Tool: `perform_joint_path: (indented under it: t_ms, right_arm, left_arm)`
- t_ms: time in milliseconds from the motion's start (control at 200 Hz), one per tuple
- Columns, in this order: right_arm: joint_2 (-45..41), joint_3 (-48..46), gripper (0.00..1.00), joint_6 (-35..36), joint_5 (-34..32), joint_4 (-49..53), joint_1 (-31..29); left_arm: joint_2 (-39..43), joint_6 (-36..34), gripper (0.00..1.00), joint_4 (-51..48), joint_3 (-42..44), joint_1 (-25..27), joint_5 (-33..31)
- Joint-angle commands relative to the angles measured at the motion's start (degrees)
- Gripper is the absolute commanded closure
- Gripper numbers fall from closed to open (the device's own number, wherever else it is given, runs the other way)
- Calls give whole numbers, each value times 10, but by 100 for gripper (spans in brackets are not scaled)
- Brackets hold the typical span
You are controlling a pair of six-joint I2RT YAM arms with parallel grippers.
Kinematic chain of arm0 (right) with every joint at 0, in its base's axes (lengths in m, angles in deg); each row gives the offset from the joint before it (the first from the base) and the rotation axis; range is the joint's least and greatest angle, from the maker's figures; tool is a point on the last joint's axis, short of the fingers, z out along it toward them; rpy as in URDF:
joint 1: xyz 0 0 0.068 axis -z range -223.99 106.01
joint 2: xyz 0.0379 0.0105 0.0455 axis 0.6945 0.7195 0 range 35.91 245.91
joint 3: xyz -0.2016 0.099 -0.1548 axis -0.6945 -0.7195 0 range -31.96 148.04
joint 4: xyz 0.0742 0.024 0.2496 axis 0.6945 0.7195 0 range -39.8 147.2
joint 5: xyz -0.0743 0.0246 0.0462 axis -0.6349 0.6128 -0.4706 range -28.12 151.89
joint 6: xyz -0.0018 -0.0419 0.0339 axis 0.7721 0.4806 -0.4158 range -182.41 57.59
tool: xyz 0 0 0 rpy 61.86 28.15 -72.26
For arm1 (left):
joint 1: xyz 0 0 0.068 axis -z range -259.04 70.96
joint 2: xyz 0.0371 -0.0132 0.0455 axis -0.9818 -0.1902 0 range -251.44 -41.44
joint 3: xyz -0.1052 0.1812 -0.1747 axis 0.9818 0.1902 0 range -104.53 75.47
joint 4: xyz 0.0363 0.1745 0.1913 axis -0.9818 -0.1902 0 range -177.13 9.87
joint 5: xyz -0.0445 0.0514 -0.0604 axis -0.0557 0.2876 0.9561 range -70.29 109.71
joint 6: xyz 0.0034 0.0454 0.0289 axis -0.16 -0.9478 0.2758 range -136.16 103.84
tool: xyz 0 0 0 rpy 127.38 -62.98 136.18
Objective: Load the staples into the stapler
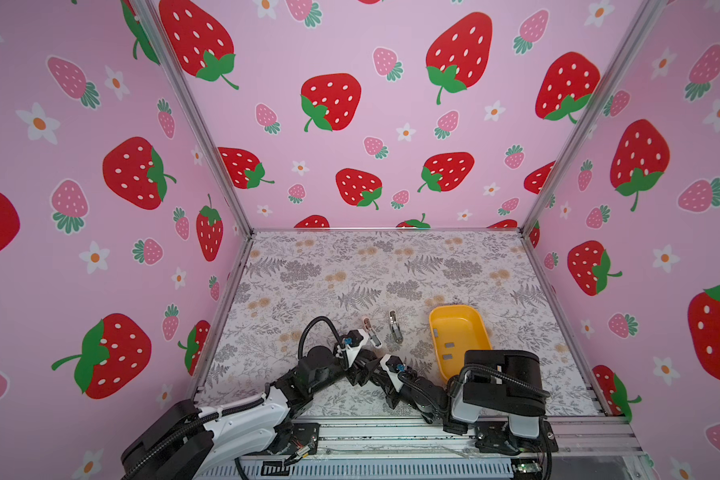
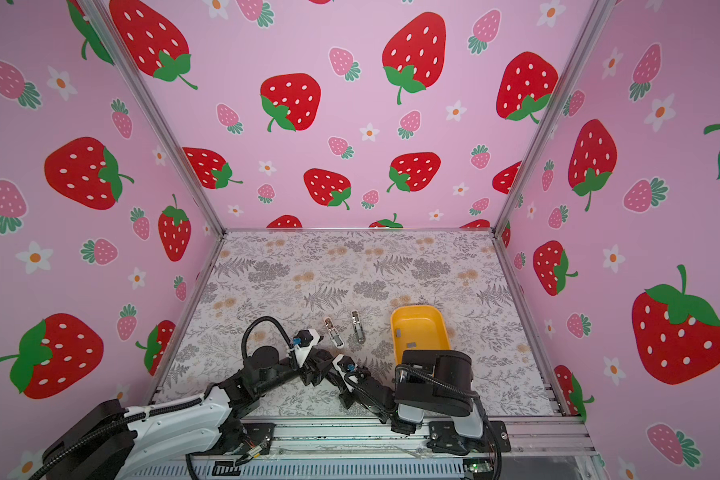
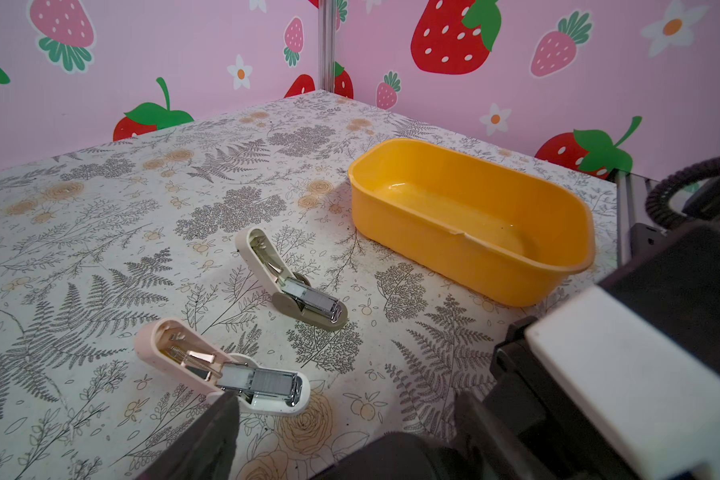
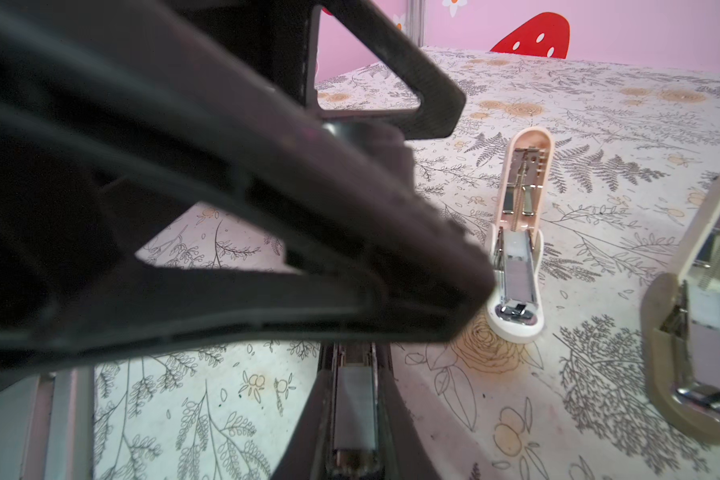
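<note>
Two staplers lie hinged open on the floral table: a pink stapler [image 1: 371, 330] [image 3: 225, 365] [image 4: 520, 232] and a beige stapler [image 1: 395, 326] [image 3: 292, 282] [image 4: 699, 332]. Each has a grey strip in its magazine. My right gripper [image 4: 352, 357] [image 1: 377, 370] is shut on a black stapler, low over the table just short of the pink stapler. My left gripper [image 3: 346, 401] [image 1: 364, 358] stands open and empty beside the pink stapler's front end, one finger [image 3: 213, 440] nearly touching it. More staples [image 1: 449, 344] lie in the yellow tray [image 1: 474, 322].
The yellow tray [image 3: 466, 257] [image 2: 441, 328] sits right of the staplers. The two wrists crowd together near the table's front edge, the left fingers [image 4: 267, 232] filling much of the right wrist view. Pink walls close in the back and both sides.
</note>
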Motion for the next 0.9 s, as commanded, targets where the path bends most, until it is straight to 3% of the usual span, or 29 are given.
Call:
perform_joint_path:
  t_ms: [0,220,365,440,505,775,895]
  right_arm:
    - [-1,-4,100,-7,-4,-76,3]
    - [2,-4,100,-10,-3,-77,3]
    - [-1,-3,96,-7,-3,-69,3]
    - [-12,-5,70,-13,-12,-58,3]
    - [-29,-12,63,-14,-16,-51,2]
    - [-126,-28,65,-16,-25,22,3]
    - [-155,-3,71,-15,-22,92,3]
  left_arm:
    - [20,4,14,9,-6,3,-12]
    - [66,25,9,-26,-6,4,-58]
    - [80,47,8,-63,-12,4,-145]
    - [77,67,8,-96,-23,3,-197]
    - [72,85,8,-122,-31,2,-227]
    - [73,155,8,-143,-17,2,-258]
    - [89,170,8,-157,-7,3,-267]
